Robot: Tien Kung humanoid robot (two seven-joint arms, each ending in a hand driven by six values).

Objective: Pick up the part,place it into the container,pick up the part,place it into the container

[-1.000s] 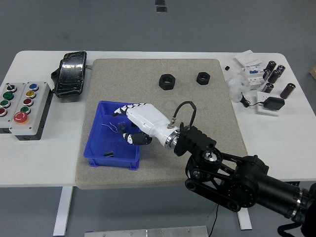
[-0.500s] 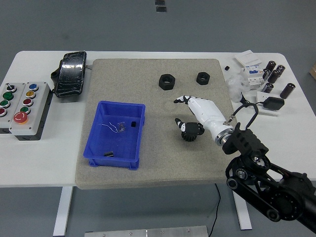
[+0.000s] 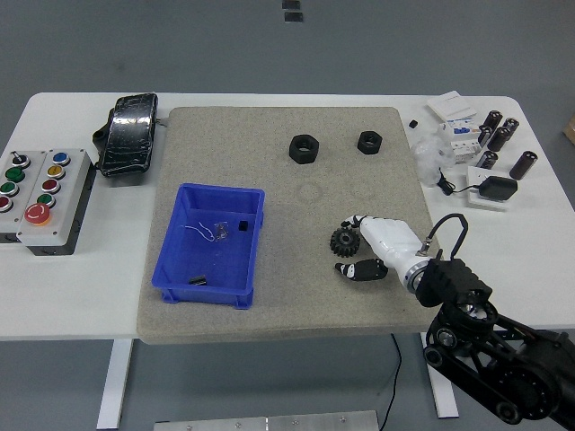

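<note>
Although the white table (image 3: 72,296) carries a good deal of clutter, the work is laid out on the grey mat (image 3: 287,296) that covers its middle, presumably so that small parts neither roll nor slide. On the mat's left half sits the blue container (image 3: 184,285), an open bin set within the right arm's reach across the mat; a few small dark bits and a thin wire lie on its floor, though whether any of them is a delivered part cannot be told. The right arm (image 3: 503,359) enters from the lower right corner, its black links folded low over the table's near edge, the forearm pointing up and left. Its white right hand (image 3: 373,251) lies low on the mat with the palm turned inward and the dark-tipped fingers (image 3: 359,269) curled loosely; the black gear (image 3: 342,240) lies touching or just beside the fingertips, and I cannot tell whether they grip it or merely rest against it. Two black hex nuts (image 3: 304,148) wait near the mat's far edge, well apart from the hand, apparently further parts to collect. The left arm is out of view.
</note>
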